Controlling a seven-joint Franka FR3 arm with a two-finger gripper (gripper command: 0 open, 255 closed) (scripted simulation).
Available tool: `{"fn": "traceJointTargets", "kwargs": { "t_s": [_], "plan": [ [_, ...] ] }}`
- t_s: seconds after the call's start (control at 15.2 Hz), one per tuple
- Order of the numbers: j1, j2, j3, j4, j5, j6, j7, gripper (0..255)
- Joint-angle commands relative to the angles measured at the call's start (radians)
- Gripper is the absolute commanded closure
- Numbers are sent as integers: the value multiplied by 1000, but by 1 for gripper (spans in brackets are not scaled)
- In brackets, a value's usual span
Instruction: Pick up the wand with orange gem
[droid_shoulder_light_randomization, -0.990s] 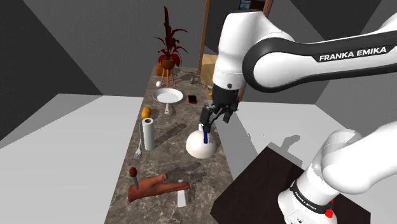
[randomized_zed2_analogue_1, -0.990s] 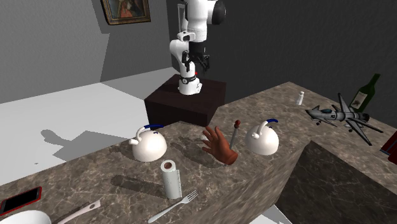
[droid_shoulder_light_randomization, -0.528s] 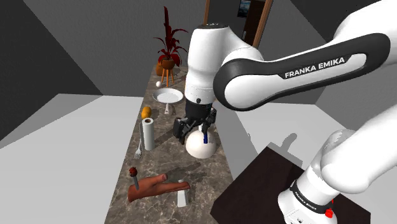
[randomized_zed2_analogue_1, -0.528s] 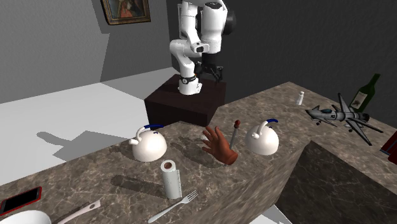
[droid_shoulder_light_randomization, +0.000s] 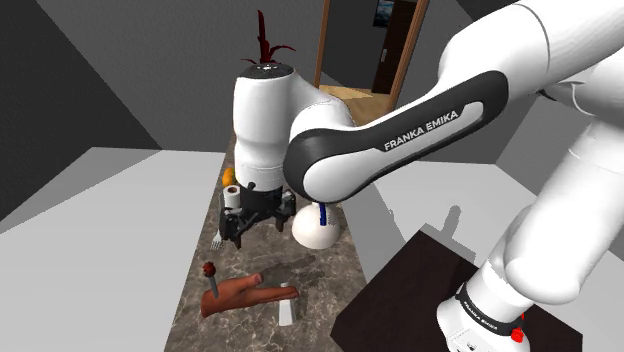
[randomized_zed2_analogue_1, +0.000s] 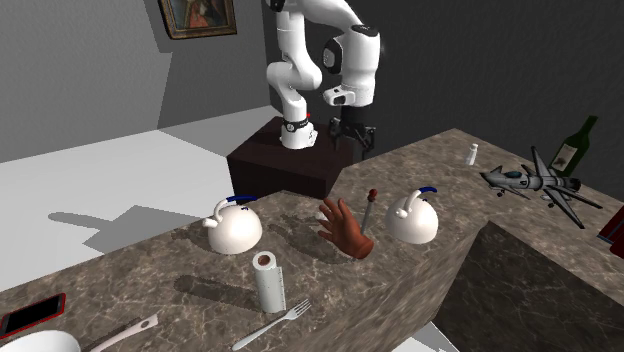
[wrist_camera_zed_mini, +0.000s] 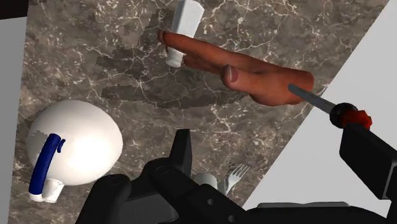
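While approach is in hand, wand (droid_shoulder_light_randomization: 210, 283) stands gem-up, gem (wrist_camera_zed_mini: 353, 116) reading red, propped against brown hand (droid_shoulder_light_randomization: 243, 293) near counter (droid_shoulder_light_randomization: 260, 255) edge. Gripper (droid_shoulder_light_randomization: 238, 230) hovers above, fingers (wrist_camera_zed_mini: 182, 153) wide, holding nothing; in shoulder view wand at its 7 o'clock. Next, I judge: shift over shaft, descend, close. Kettle (droid_shoulder_light_randomization: 316, 229) at gripper's 3 o'clock, second kettle (randomized_zed2_analogue_1: 413, 220) near wand; contents hidden.

Hidden by arm (droid_shoulder_light_randomization: 300, 140) and claw (wrist_camera_zed_mini: 264, 143)
Shoulder view: the arm covers most of the plant (droid_shoulder_light_randomization: 264, 32) and paper roll (droid_shoulder_light_randomization: 232, 193). Wrist view: the claw hides the fork (wrist_camera_zed_mini: 236, 172) handle.
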Motion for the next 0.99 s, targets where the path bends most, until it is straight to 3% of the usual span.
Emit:
{"fn": "traceJointTargets", "kwargs": {
  "t_s": [0.0, 0.46, 0.92],
  "plan": [
    [27, 107, 7, 75, -90, 6, 93, 0],
    [194, 402, -59, 361, -294, -38, 291, 0],
    [209, 446, -83, 327, -331, 32, 318, 0]
  ]
}}
